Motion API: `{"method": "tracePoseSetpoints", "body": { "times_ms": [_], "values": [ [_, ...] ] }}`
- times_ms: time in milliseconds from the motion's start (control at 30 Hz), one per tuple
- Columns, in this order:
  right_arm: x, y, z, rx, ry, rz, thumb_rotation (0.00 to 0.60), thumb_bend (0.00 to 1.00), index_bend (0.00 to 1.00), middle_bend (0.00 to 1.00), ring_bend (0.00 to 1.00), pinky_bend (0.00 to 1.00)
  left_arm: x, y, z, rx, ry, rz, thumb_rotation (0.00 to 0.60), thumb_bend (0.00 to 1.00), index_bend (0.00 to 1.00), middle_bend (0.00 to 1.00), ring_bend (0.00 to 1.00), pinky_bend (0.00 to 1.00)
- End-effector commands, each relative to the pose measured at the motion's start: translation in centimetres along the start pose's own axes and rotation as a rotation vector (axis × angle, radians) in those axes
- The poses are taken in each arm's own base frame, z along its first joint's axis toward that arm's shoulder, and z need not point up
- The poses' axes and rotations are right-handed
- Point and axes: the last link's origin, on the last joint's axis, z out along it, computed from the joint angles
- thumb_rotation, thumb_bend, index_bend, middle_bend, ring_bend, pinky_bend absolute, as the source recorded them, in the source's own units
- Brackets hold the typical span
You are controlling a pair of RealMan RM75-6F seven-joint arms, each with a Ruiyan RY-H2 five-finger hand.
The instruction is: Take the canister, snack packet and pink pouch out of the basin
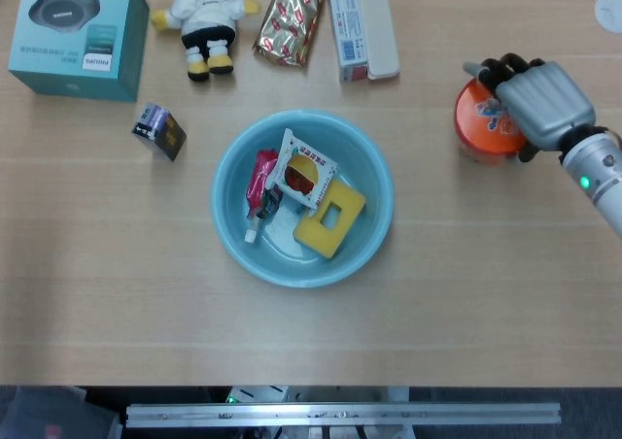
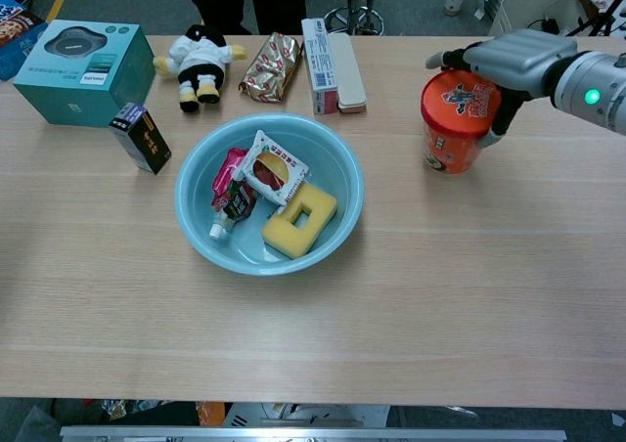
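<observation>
- While the head view shows only the canister's [image 1: 481,120] lid, the chest view shows it upright on the tabletop [image 2: 469,266], gripped by the right hand [image 2: 509,56].
- Basin [image 1: 374,182]: one snack packet [image 1: 302,171], one pink pouch [image 1: 260,183], one yellow sponge [image 1: 330,217].
- Left hand unseen.

You can make out very little lettering here. The teal box [image 1: 79,35] at the far left of the tabletop [image 1: 486,264] carries a white label patch on its top face; a short brand word seems to stand there, but it is too small to read with certainty. The snack packet [image 1: 303,170] in the basin [image 1: 374,230] has red characters along its top edge, unreadable. The canister [image 2: 456,119] lid shows a printed figure, no legible words. The long white box [image 1: 350,21] bears fine print, illegible.
</observation>
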Motion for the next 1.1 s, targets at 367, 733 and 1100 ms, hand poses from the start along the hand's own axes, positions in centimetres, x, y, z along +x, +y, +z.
{"method": "tracePoseSetpoints", "body": {
  "times_ms": [367,733,1100],
  "values": [
    [1.0,0.0,-2.2,0.049,-0.022,0.02,0.6,0.0,0.0,0.0,0.0,0.12,0.1,0.2,0.0,-0.001,0.006,0.002,0.6,0.35,0.31,0.27,0.21,0.16],
    [5.1,-5.5,-4.1,0.296,0.086,0.028,0.6,0.0,0.04,0.15,0.07,0.23,0.4,0.3,-0.2,-0.002,0.014,0.008,0.6,0.34,0.31,0.27,0.21,0.16],
    [5.6,-12.6,-1.0,0.451,0.071,-0.092,0.6,0.0,0.08,0.18,0.09,0.24,0.8,0.2,-0.6,0.003,0.026,0.004,0.6,0.35,0.31,0.27,0.21,0.16]
  ]
}}
